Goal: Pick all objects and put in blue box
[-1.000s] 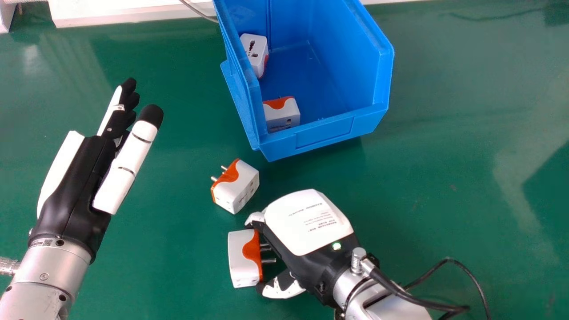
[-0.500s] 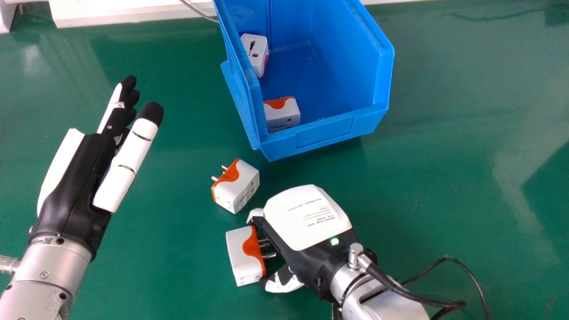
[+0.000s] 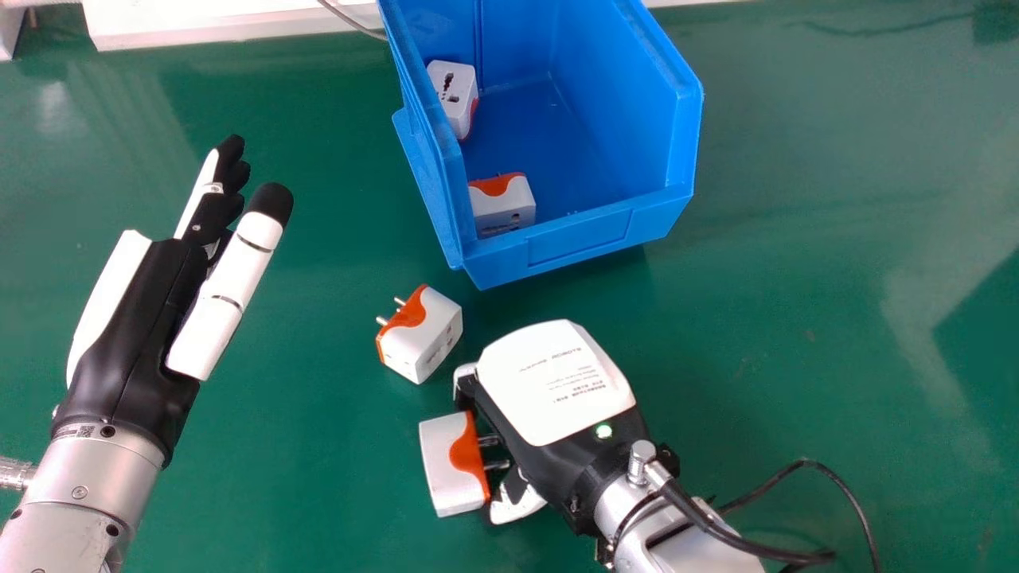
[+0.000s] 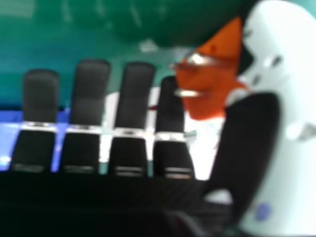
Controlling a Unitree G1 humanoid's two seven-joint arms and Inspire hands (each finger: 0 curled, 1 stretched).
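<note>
Right robot hand point(image 3: 549, 390) on near side of box point(image 3: 605, 235), closing fingers and thumb on plug point(image 3: 452, 469). Plug likely light, hard-shelled, a bit slippery; best hold is across flat body faces, clear of metal pins point(image 3: 497, 464). Boxy, white, orange at pin end. Second plug point(image 3: 422, 338) closer to box, left of its near edge; third plug point(image 3: 503, 207) and fourth plug point(image 3: 454, 91) inside. Left robot hand point(image 3: 143, 318) left of box, fingers straight, holding nothing.
</note>
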